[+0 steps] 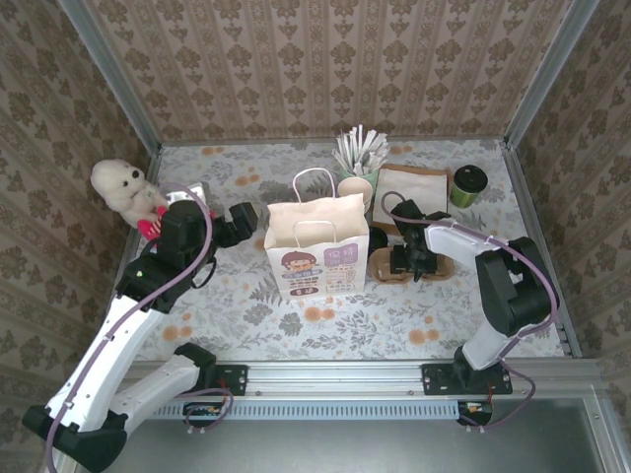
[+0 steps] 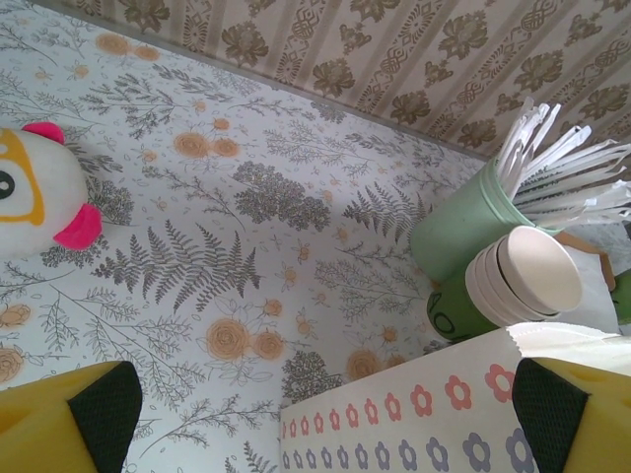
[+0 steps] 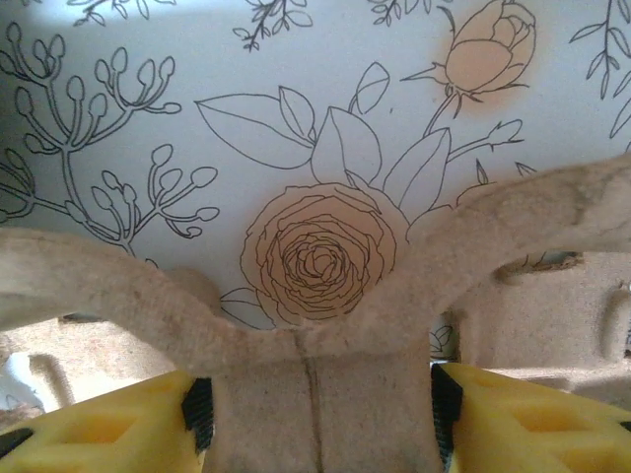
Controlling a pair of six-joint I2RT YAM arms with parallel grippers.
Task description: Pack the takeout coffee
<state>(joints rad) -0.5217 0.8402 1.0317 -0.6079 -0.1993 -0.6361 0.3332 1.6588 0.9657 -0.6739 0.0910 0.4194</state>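
- Coffee check: the takeout coffee, olive-green with its black lid on, stands upright on the tabletop. It is well to the right of the white paper bag and behind it, and it is not yet packed.
- Over to the right claw: it is closed narrow on the central ridge of the pulp cup carrier, with a black pad on each side of the ridge. The carrier lies low on the tabletop, just right of the bag.
- Now the left claw: it hangs wide and holds nothing, just left of the bag. In the wrist view the bag's flower-printed side shows between its fingers. I cannot tell whether they touch it.
- Behind the bag stand a stack of cream cups and a green cup of straws. A plush toy sits well to the bag's left.
- My read is that the step in hand is handling the carrier, getting it into position so the coffee can be seated in it.
- To do that well, keep the grip centred on the ridge so the carrier comes up level.
- Moulded pulp looks soft and likely flexes, so squeeze no harder than needed and move slowly.
- Keep the carrier's near end off the bag's right wall, because a light paper bag would probably slide or tip if nudged.
- The left claw is well placed to steady the bag from its side.
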